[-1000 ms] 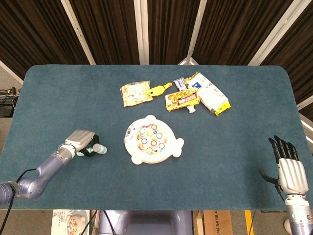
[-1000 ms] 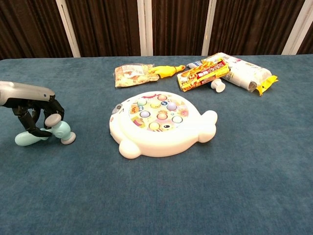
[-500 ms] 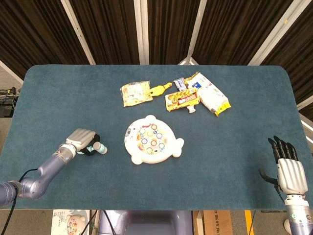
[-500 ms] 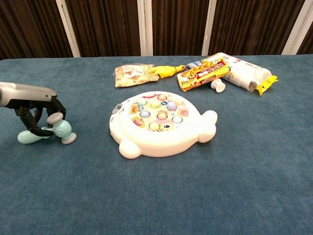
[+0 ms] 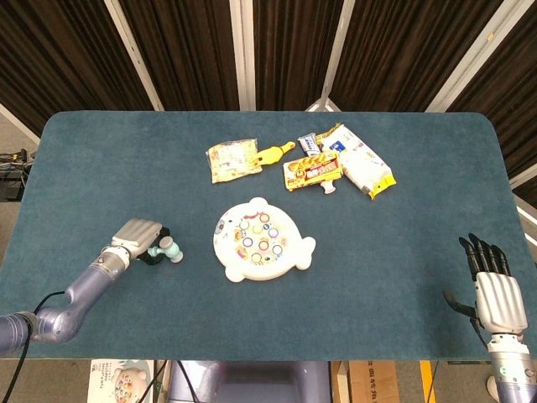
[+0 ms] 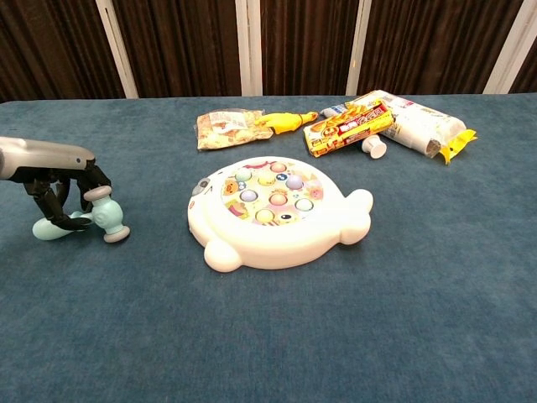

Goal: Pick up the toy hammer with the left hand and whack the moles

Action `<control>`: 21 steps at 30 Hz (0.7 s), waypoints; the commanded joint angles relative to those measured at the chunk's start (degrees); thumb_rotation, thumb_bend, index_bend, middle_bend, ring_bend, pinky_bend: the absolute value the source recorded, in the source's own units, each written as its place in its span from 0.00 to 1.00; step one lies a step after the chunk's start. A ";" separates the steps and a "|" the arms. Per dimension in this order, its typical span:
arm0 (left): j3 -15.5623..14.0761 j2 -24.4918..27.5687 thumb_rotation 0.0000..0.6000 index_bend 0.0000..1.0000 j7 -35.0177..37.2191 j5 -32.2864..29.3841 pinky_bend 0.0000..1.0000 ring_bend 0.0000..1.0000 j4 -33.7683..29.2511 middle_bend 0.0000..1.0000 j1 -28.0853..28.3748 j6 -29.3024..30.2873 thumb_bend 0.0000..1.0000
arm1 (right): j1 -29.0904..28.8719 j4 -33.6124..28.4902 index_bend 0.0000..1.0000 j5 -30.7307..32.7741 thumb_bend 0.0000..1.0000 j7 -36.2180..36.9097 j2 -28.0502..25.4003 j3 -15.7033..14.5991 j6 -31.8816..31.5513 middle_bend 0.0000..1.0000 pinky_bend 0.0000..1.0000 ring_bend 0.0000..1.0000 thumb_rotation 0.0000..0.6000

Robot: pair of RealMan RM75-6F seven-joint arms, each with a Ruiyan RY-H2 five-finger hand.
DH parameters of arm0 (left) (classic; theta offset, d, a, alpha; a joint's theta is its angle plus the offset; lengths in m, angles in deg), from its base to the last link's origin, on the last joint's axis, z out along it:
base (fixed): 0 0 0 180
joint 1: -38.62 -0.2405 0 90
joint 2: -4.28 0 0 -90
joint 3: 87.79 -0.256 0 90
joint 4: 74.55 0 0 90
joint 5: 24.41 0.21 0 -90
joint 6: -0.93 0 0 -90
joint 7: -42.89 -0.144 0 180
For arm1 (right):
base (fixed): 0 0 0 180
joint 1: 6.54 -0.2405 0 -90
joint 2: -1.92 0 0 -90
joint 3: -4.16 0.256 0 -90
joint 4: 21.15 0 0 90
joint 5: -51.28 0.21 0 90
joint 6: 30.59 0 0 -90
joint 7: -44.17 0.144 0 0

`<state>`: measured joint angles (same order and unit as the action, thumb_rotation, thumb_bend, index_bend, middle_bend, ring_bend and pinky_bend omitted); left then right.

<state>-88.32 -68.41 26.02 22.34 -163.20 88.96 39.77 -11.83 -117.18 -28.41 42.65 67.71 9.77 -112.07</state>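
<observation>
My left hand [image 6: 52, 180] curled around the handle of the toy hammer [image 6: 91, 217], apparently gripping it, its head just right of my fingers. The mole game [image 6: 274, 211] lay further right. My right hand [image 5: 493, 287] stayed open, empty.

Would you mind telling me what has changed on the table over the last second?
The left hand has opened its fingers a little on the handle of the pale turquoise toy hammer and tipped it, so the grey-capped head now sits at a different angle; the handle end seems still on the cloth. The white whack-a-mole board, the snack packets and the right hand have not moved.
</observation>
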 commanded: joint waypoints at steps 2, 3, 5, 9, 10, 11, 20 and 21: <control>-0.02 0.22 1.00 0.48 -0.24 -0.04 0.47 0.34 -0.58 0.46 0.15 0.16 0.43 | 0.00 -0.02 0.00 0.01 0.25 0.01 -0.01 0.01 -0.01 0.00 0.00 0.00 1.00; -0.01 0.25 1.00 0.48 -0.26 -0.06 0.48 0.34 -0.69 0.45 0.17 0.17 0.42 | 0.00 -0.03 0.00 0.01 0.25 0.00 -0.01 0.01 -0.01 0.00 0.00 0.00 1.00; 0.02 0.39 1.00 0.48 -0.40 -0.09 0.48 0.34 -1.06 0.45 0.26 0.31 0.40 | 0.01 -0.05 0.00 0.00 0.25 0.00 -0.02 0.01 -0.02 0.00 0.00 0.00 1.00; -0.04 0.74 1.00 0.48 -1.07 -0.37 0.48 0.34 -2.08 0.45 0.40 1.12 0.37 | 0.02 -0.14 0.00 -0.10 0.25 0.00 -0.04 -0.02 -0.08 0.00 0.00 0.00 1.00; -0.06 0.85 1.00 0.48 -1.25 -0.47 0.48 0.34 -2.33 0.45 0.45 1.29 0.37 | 0.02 -0.17 0.00 -0.15 0.25 -0.01 -0.05 -0.04 -0.10 0.00 0.00 0.00 1.00; -0.07 0.93 1.00 0.48 -1.38 -0.60 0.48 0.34 -2.55 0.45 0.50 1.40 0.37 | 0.02 -0.21 0.00 -0.21 0.25 -0.05 -0.06 -0.06 -0.10 0.00 0.00 0.00 1.00; -0.43 1.52 1.00 0.42 -2.53 -2.21 0.41 0.27 -3.33 0.39 0.88 2.20 0.13 | 0.06 -0.34 0.00 -0.29 0.25 -0.05 -0.13 -0.11 -0.17 0.00 0.00 0.00 1.00; -0.49 1.59 1.00 0.40 -2.79 -2.46 0.40 0.25 -3.36 0.37 0.95 2.37 0.10 | 0.06 -0.37 0.00 -0.28 0.25 -0.06 -0.13 -0.11 -0.15 0.00 0.00 0.00 1.00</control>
<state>-88.73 -66.90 23.41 20.05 -166.52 89.83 42.00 -11.77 -117.55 -28.68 42.59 67.57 9.65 -112.22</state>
